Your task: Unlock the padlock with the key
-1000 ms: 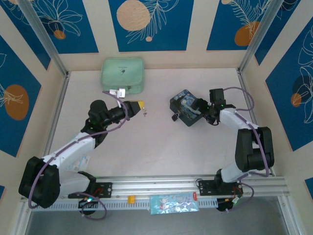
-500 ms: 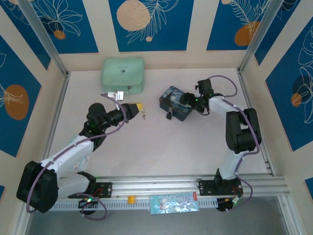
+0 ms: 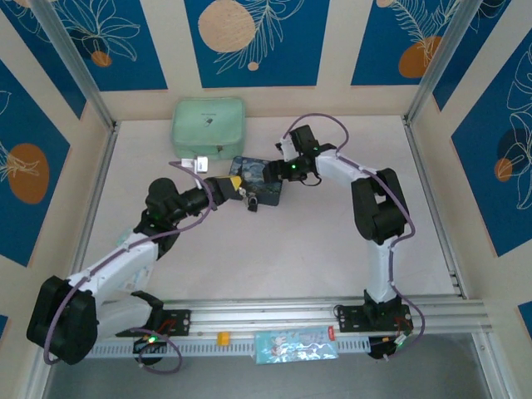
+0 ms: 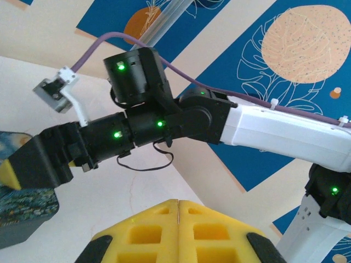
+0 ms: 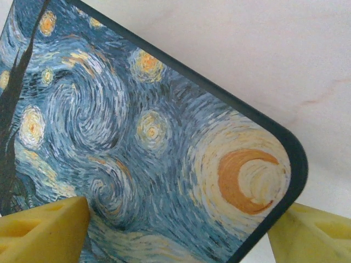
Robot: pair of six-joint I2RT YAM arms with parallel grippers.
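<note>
Nearest the bases, the left gripper (image 3: 228, 184) is seen with its yellow jaws pressed flush together. The key (image 3: 241, 196), a small silvery bunch, is taken to be pinched at their tip, just beside the padlock (image 3: 252, 204). The padlock, dark and tiny, hangs at the near edge of the tin box (image 3: 259, 178), mid-table. Both are judged light, stiff and slick. The key is best held by its bow with the blade free, and the lock body braced, since it may swing on its shackle. Further back, the box is clamped between the jaws of the right gripper (image 3: 283, 169).
</note>
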